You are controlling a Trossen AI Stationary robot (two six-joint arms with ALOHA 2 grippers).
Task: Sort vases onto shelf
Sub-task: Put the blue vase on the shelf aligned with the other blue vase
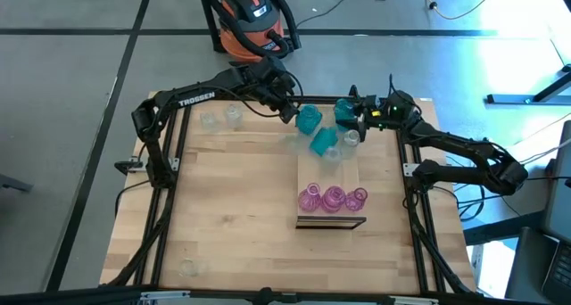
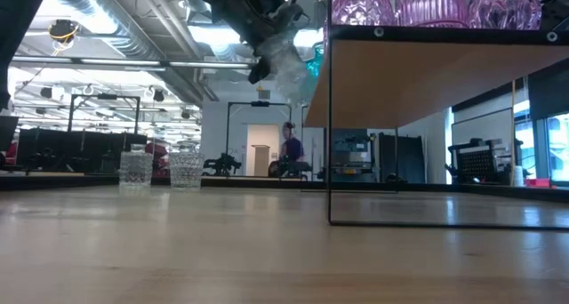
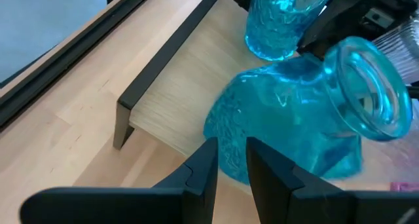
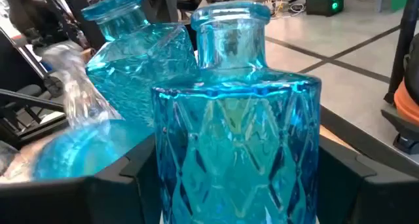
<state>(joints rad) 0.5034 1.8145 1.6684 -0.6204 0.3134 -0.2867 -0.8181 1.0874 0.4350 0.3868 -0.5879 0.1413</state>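
Right gripper [image 1: 350, 114]: a teal vase [image 4: 236, 139] is clamped upright between its fingers, above the shelf's [image 1: 308, 169] far end. Just beyond it, a second teal vase [image 1: 308, 119] is seen tilted at the left gripper [image 1: 290, 113], fingers narrow; whether it is gripped cannot be told. Farther along the shelf, three pink vases [image 1: 332, 198] are stood in a row near its dark edge.

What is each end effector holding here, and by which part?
Right end effector: teal diamond-patterned glass vase, gripped by its body. Left end effector: fingers nearly closed beside a tilted teal vase; hold unclear.
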